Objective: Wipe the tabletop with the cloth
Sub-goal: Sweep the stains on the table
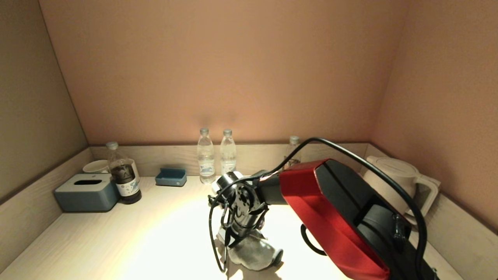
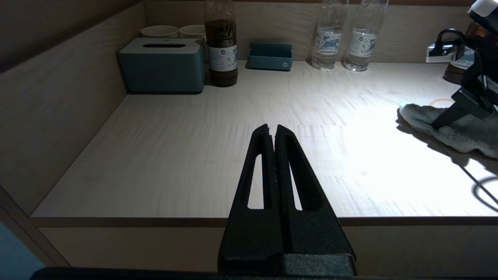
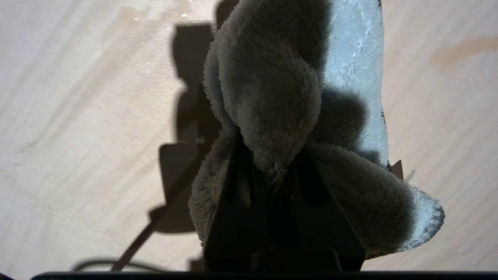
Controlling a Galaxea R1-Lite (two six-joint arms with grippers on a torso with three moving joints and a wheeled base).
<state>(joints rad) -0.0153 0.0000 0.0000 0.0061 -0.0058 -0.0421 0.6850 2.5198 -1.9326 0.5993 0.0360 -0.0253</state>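
Two arms are mine, but only one is placed to wipe. Starting at the left: my left gripper (image 2: 272,130) hangs just outside the front edge of the tabletop (image 2: 186,155), toward the front-left corner, its fingers pressed together on nothing. From it the cloth (image 2: 447,126) lies well off to the right, so this arm is the farther one and sits idle.

Along the back edge, from the back-left corner rightward, stand a tissue box (image 1: 86,191), a dark bottle (image 1: 123,174), a small blue tray (image 1: 170,177), two water bottles (image 1: 213,155) and, near the back-right corner, a kettle (image 1: 400,181). None of them touches the cloth.

Further right, near the middle of the front edge, my right gripper (image 3: 272,167) points down and is clenched on a bunched fold of the grey cloth. The rest of the cloth spreads on the wood, its long axis running away from my fingertips and trailing off to one side.

The bare stretch of tabletop lies to the left of the cloth, toward the front-left corner, and that open run is what the next stroke depends on. I judge a sweep that way should drag the trailing cloth flat behind my jaws. The risk is the pinched fold slipping out.
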